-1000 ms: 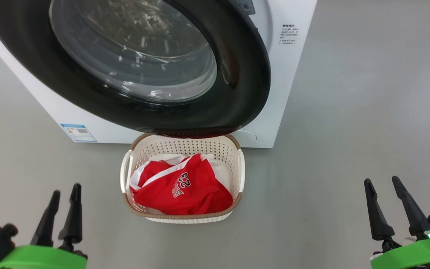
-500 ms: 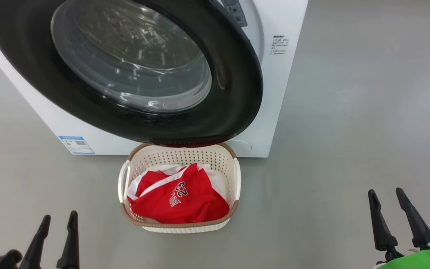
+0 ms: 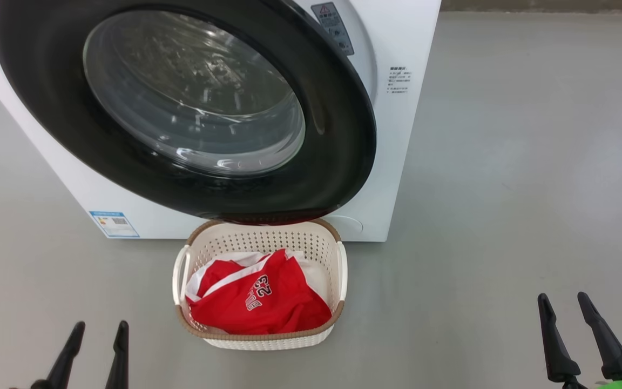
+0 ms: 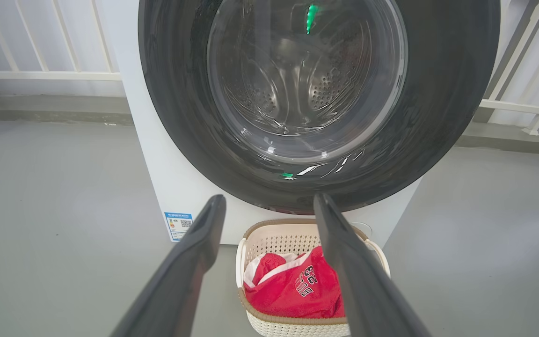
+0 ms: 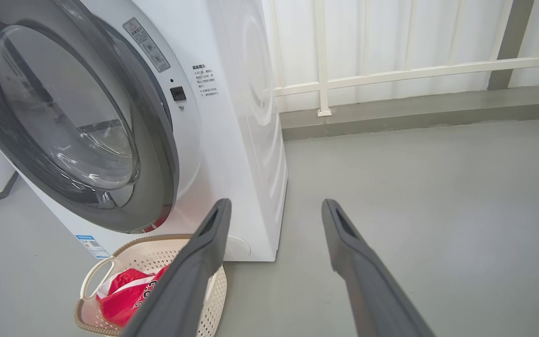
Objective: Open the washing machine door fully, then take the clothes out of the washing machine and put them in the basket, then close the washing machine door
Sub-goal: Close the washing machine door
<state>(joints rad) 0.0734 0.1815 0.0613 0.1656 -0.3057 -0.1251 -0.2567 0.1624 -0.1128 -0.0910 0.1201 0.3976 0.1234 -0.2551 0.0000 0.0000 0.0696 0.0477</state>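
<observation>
The white washing machine (image 3: 392, 162) stands ahead. Its washing machine door (image 3: 338, 162), black-rimmed with a glass bowl, stands partly open; in the right wrist view a narrow gap shows at the door's (image 5: 159, 178) right edge. Through the glass the steel drum (image 4: 297, 89) shows. The cream basket (image 3: 259, 337) sits on the floor under the door, holding the red clothes (image 3: 257, 302) with white trim. My left gripper (image 3: 100, 324) is open at the lower left, my right gripper (image 3: 562, 295) open at the lower right. Both hang apart from everything, empty.
Grey floor (image 3: 505, 189) spreads wide to the right of the machine. A white railing (image 5: 391, 72) and a low grey kerb (image 5: 414, 110) run behind it. A blue sticker (image 3: 114, 223) marks the machine's lower left front.
The whole picture has slid downward, so the camera has moved. Both grippers sit lower in the head view, the left one most, and both stay open.
</observation>
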